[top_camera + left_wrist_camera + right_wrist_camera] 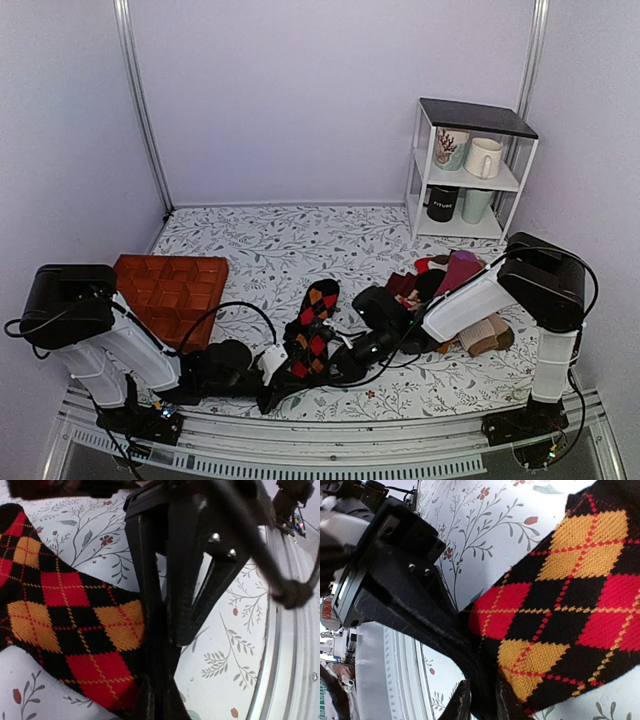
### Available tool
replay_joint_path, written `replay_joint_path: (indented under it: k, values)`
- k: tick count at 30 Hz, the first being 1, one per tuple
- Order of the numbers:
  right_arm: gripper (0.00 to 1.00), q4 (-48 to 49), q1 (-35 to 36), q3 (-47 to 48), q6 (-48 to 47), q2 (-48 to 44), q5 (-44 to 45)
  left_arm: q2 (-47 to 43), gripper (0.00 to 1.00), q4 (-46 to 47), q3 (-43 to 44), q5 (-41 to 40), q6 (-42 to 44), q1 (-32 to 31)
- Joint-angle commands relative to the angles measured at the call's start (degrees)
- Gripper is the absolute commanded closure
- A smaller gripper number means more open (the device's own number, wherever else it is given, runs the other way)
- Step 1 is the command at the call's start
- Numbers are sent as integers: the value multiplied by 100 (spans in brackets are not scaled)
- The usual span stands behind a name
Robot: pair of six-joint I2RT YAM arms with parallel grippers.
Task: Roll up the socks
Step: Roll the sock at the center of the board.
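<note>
Socks (312,335): black with red and orange diamonds, lying long and flat on flowery table (250,245), near front edge, between both arms. Left gripper (155,695): squeezed tight on near end of socks. Right gripper (480,706): low at socks' edge, tips a little apart; can't tell if holding. Other socks (455,285) piled at right.

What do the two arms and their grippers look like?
The left arm and right arm have white links and boxy black joint housings. The left gripper and right gripper are black with two slim fingers. Thin black cables loop along both.
</note>
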Motion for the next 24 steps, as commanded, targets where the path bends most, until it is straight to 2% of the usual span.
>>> replay_joint_path:
  k: [1, 4, 8, 11, 16, 24]
  values:
    - [76, 54, -15, -479, -441, -360, 590, -18, 100, -583, -257, 464, -775, 158]
    - [67, 1115, 35, -1056, -726, -972, 662, 137, 100, -564, -287, 654, -948, 230]
    - [55, 2144, 406, -1784, -1796, -1594, 1217, 407, 100, -477, -296, 907, -1103, 324]
    - [55, 2107, 601, -1794, -2450, -1538, 1464, 578, 100, -375, -291, 1081, -1172, 372]
    - [55, 2216, 916, -1788, -2964, -1456, 1839, 694, 100, -311, -311, 1222, -1209, 429]
    - [55, 1975, 995, -1568, -3426, -1230, 1643, 731, 100, -327, -320, 1282, -1206, 487]
